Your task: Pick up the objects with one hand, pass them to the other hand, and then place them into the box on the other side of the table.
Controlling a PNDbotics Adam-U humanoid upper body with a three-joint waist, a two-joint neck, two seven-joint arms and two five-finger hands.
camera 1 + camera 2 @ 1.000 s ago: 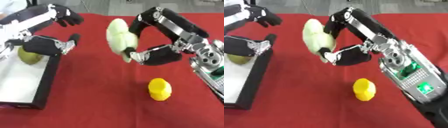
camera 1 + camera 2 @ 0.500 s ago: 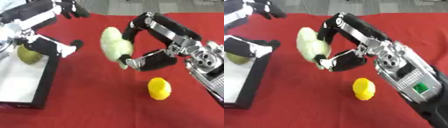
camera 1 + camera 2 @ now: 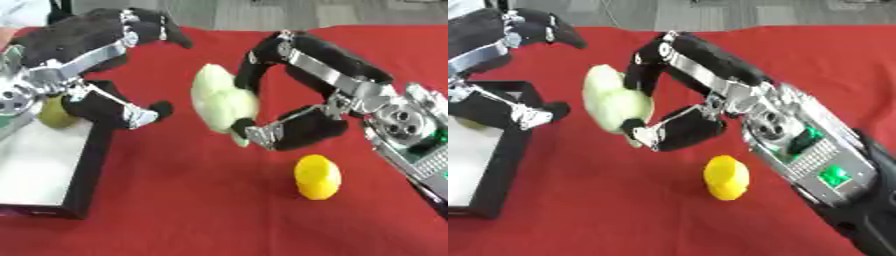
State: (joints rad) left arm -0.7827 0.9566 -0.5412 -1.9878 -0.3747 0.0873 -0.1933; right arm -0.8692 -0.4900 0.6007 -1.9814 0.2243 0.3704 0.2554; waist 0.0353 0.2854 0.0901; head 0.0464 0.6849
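Mid-handover: pale green object (image 3: 220, 102) pinched between right hand (image 3: 293, 132) thumb and curled fingers, just short of left hand (image 3: 83, 65) fingers spread wide and empty, box (image 3: 83, 170) below them; next, closing around it before release.

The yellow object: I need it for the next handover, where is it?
The yellow object stands on the red table, right of centre, just below the right hand that holds the pale green object.
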